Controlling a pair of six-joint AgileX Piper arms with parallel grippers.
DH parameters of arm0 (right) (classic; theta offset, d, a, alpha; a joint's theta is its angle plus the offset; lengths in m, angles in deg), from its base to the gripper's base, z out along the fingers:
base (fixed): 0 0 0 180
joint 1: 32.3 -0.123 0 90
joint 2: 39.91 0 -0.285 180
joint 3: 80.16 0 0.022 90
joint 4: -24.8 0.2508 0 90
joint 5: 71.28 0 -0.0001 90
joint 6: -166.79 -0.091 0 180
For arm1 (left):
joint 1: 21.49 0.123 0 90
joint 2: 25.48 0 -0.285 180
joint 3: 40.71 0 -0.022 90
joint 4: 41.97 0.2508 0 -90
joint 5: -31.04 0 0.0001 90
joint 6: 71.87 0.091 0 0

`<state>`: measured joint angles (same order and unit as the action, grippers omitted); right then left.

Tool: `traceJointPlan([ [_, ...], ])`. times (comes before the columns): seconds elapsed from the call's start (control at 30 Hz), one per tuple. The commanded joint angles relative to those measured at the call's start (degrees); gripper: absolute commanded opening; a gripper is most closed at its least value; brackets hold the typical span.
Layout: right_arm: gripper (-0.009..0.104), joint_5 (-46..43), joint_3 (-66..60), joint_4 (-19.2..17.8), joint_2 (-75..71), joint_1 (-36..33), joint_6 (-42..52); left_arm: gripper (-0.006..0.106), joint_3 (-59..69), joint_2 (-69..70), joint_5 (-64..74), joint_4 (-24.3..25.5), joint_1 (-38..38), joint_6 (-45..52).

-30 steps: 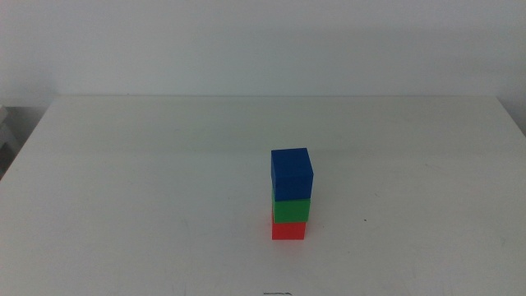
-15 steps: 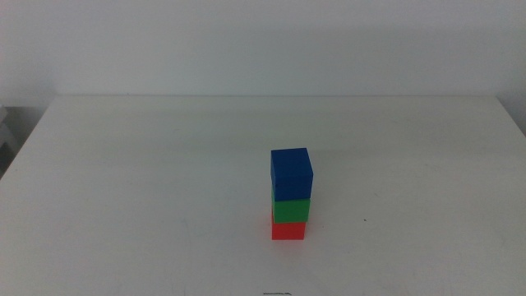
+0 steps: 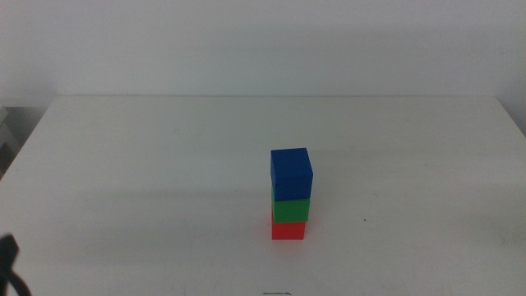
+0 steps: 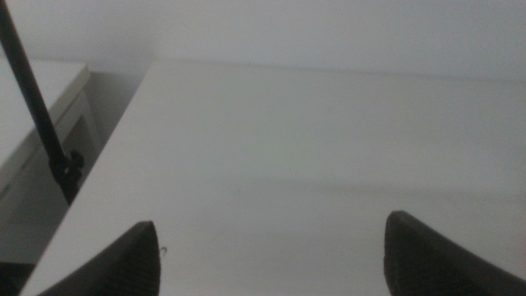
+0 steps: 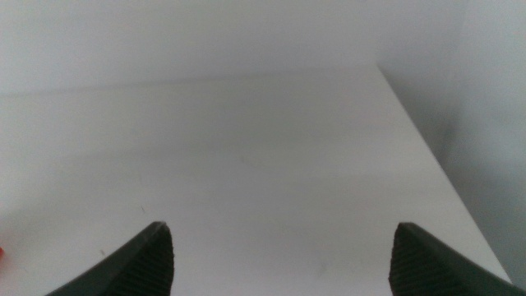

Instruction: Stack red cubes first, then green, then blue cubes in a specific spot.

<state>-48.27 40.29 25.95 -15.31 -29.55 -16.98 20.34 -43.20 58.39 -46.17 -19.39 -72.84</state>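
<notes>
The three cubes stand in one upright stack a little right of the table's centre in the middle view. The red cube (image 3: 288,231) is at the bottom, the green cube (image 3: 291,210) sits on it, and the blue cube (image 3: 291,173) is on top. No gripper touches the stack. A dark part of the left arm (image 3: 7,261) shows at the bottom left corner, far from the stack. My left gripper (image 4: 269,222) is open over bare white tabletop. My right gripper (image 5: 281,226) is open too, holding nothing, and a red sliver (image 5: 2,252) shows at the picture's edge.
The white table (image 3: 164,164) has its far edge against a white wall. A white cabinet (image 4: 37,99) and a thin dark pole (image 4: 33,115) stand beside the table's left edge. A small dark speck (image 3: 365,219) lies to the right of the stack.
A dark part of the left arm has come into the bottom left corner of the middle view. The stack has not moved.
</notes>
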Motion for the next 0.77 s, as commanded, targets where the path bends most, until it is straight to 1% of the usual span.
traceJointPlan([
  [0.0,0.067,-4.89,-1.74,-1.59,-2.73,0.4,0.66,0.093,1.08,1.7,-4.72,-0.68,-0.28,-0.13],
  [0.17,0.067,-4.81,-7.54,-5.39,-8.58,0.4,0.66,0.093,6.99,5.1,-6.81,-1.03,-0.33,-0.13],
  [0.33,0.067,-4.81,-12.81,-5.38,-13.39,0.4,0.66,0.093,11.52,7.49,-13.15,-1.03,-0.33,-0.13],
  [0.47,0.067,-4.68,-17.06,-5.38,-18.36,0.4,0.66,0.093,15.29,12.22,-18.0,-0.98,-0.33,-0.13],
  [0.53,0.067,-4.93,-18.67,-5.28,-18.35,0.4,0.66,0.093,17.06,12.14,-19.82,-1.03,-0.33,-0.13],
  [0.73,0.067,-5.07,-18.59,-5.14,-18.39,0.4,0.66,0.093,17.72,12.19,-18.85,-0.97,-0.33,-0.13],
])
